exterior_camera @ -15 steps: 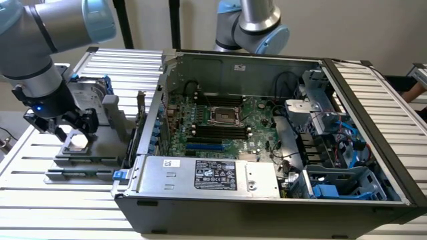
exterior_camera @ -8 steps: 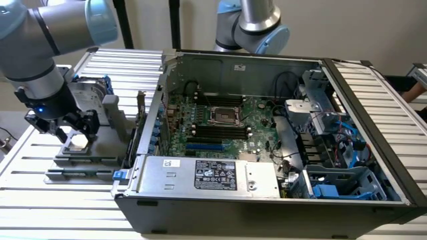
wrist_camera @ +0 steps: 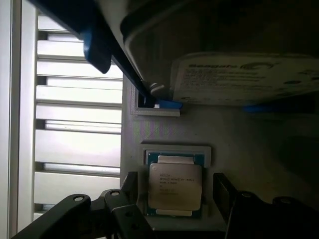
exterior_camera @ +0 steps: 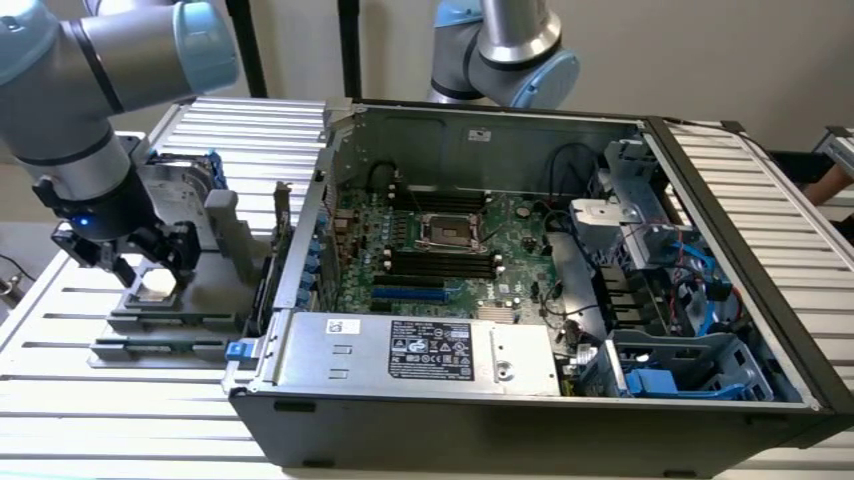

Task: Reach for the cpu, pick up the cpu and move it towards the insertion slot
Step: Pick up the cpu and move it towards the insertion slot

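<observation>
The claw (exterior_camera: 134,262) hangs low over a grey moulded holder (exterior_camera: 174,325) that sits on the ribbed, pale metal desk (exterior_camera: 120,420), off to the exterior view's left of the open computer case (exterior_camera: 534,420). From the wrist view you can see it is released: its two dark, blocky fingers (wrist_camera: 222,191) stand one on each side of the cpu (wrist_camera: 175,186), with a sliver of grey holder showing between each finger and the chip, so nothing is gripped.

The cpu is a small flat square with a dull silver metal lid carrying fine printed lettering, a green board edge showing around it. It lies flat in a shallow square recess of the holder, framed by a pale raised rim. In the same holder, just beyond the chip, the hard drive (wrist_camera: 239,77) stands with its white label and blue plastic brackets.

The insertion slot (exterior_camera: 451,232) is well apart from the claw, inside the case on the green motherboard: a square socket with a shiny metal frame and a dark middle. Long black memory slots (exterior_camera: 441,262) run beside it. A boxy silver power supply (exterior_camera: 414,350) with a printed label fills the near corner.
</observation>
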